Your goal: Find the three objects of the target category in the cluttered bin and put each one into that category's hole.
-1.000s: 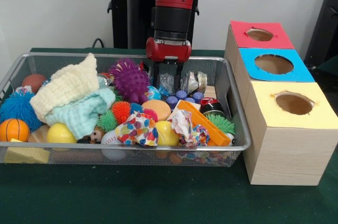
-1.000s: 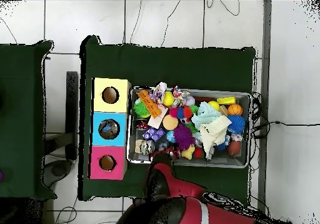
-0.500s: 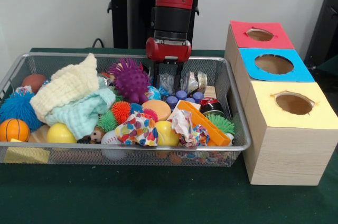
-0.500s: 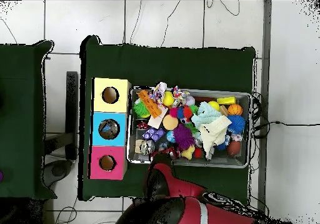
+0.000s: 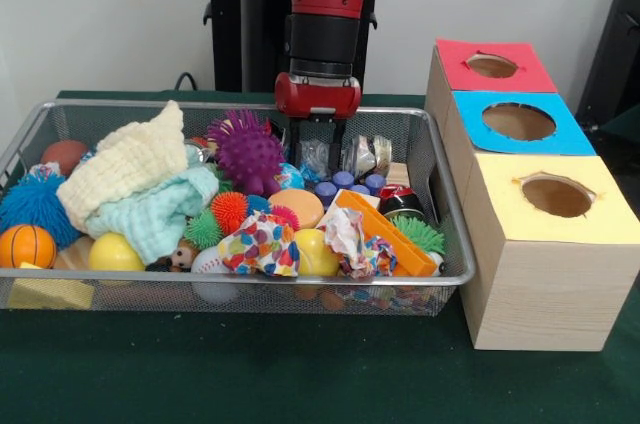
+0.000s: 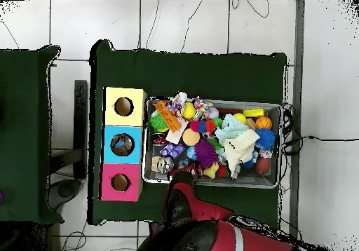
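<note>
The front view showed the claw [image 5: 318,149] hanging low over the back of the wire bin [image 5: 452,274], right of the purple spiky ball [image 5: 245,151]. Its black fingers [image 5: 304,142] pointed down at a slant almost fully open, pinching nothing. The overhead view hid the claw under the red arm [image 6: 184,200] at the bin's lower edge. Only that view looked down into the holes: something dark lay in the blue box [image 6: 122,144]. The three boxes made one long line up and down the frame, left of the bin [image 6: 275,108], on the green surface [image 6: 189,73].
</note>
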Action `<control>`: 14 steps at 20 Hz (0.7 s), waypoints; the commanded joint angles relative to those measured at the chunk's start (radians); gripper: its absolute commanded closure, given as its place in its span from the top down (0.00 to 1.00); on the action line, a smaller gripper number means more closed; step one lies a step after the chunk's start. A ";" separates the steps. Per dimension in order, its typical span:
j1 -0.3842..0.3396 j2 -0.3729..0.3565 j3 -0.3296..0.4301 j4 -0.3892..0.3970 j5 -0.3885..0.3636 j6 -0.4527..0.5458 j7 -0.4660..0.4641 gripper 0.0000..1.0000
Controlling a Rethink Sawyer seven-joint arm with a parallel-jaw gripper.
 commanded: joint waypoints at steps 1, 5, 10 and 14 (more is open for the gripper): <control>-0.019 0.081 0.090 -0.022 0.050 0.150 0.300 1.00; 0.012 0.077 0.108 -0.028 0.070 0.142 0.308 1.00; 0.029 0.075 0.102 -0.026 0.080 0.129 0.311 1.00; 0.031 0.071 0.099 -0.027 0.078 0.124 0.311 1.00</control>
